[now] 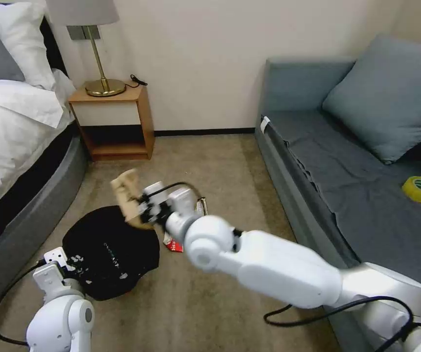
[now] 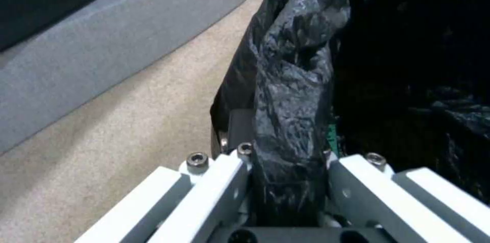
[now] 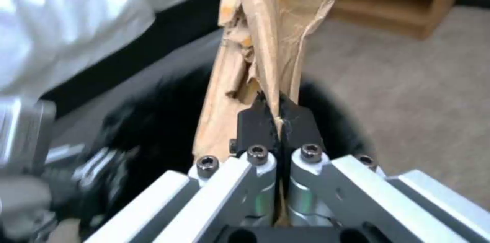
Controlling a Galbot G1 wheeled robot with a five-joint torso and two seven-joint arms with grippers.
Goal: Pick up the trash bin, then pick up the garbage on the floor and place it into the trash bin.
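Head view: trash bin (image 1: 110, 256) sits low at robot's left, black liner mouth up. Right gripper (image 1: 146, 212) carries the tan paper wrapper (image 1: 127, 195) at the bin's far rim, partly over the opening. Red-and-white wrapper (image 1: 173, 244) lies on the carpet just beside the bin.

Left wrist view: left gripper (image 2: 288, 181) fingers pinched onto the bin's bagged rim.

Right wrist view: fingers (image 3: 255, 128) fully closed on the wrapper's lower edge; its long axis points straight out from them, dark bin mouth beneath.
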